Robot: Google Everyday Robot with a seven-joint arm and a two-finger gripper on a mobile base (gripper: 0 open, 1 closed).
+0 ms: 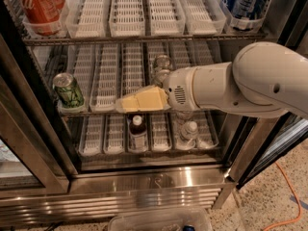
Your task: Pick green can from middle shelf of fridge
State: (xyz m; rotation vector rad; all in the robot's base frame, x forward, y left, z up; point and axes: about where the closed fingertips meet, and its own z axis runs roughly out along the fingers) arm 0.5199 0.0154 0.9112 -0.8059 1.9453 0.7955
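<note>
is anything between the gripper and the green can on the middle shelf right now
No object visibly blocks it. The gripper hangs at the front edge of the middle shelf, to the right of the green can in the picture; only an empty ribbed lane tray lies between them.

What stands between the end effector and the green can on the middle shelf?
Only an empty tray lies there, as the camera view shows. The end effector hovers at the front of the middle shelf, apart from the green can.
</note>
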